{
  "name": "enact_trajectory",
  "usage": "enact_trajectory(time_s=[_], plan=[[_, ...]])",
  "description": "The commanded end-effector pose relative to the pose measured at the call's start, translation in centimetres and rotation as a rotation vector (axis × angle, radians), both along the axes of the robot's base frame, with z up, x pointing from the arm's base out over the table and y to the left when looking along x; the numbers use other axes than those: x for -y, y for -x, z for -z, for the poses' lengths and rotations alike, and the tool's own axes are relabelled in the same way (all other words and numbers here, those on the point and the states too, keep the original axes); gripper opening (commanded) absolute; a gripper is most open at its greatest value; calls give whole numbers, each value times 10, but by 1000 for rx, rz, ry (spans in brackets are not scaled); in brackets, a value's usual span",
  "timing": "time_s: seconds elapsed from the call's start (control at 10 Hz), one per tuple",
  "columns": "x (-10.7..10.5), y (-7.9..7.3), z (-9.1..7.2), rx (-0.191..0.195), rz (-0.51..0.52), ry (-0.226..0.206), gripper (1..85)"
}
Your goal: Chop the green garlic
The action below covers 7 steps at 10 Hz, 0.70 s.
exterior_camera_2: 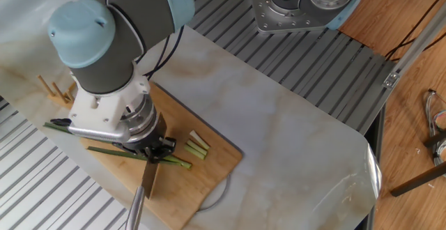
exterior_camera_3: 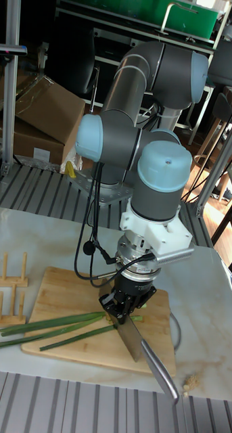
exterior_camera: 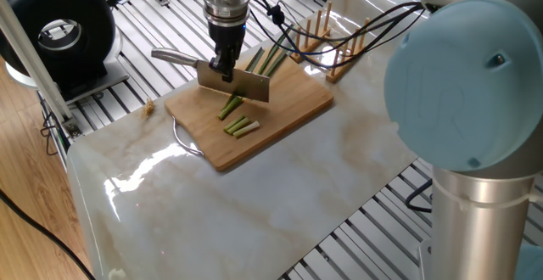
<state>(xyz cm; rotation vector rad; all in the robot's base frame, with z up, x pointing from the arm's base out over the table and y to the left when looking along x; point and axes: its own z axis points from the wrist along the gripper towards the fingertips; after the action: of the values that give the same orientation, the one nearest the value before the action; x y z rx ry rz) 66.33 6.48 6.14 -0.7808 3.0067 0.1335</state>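
The wooden cutting board (exterior_camera: 280, 110) lies on the marble surface (exterior_camera: 280, 204), with a broad bare stretch of marble toward the near edge; a wooden peg rack (exterior_camera: 327, 38) crowds the board's far corner. The arm reaches straight down over the board, its claw (exterior_camera: 225, 66) clamped on a cleaver (exterior_camera: 233, 83), blade edge down across the green garlic (exterior_camera_3: 58, 328). The long stalks trail off the board's edge; short cut pieces (exterior_camera: 241, 126) lie just beside the blade.

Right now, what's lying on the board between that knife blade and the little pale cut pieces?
The uncut ends of the long green garlic stalks lie there, just below the knife and above the cut pieces; otherwise bare cutting board. One fixed view shows it best.
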Motion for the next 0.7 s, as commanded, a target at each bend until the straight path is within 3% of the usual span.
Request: enact_trajectory(time_s=[0.0,0.6], plan=[[-7,-2,3,13,20,-32,13],[1,-1,-5,0,162,-55,13]])
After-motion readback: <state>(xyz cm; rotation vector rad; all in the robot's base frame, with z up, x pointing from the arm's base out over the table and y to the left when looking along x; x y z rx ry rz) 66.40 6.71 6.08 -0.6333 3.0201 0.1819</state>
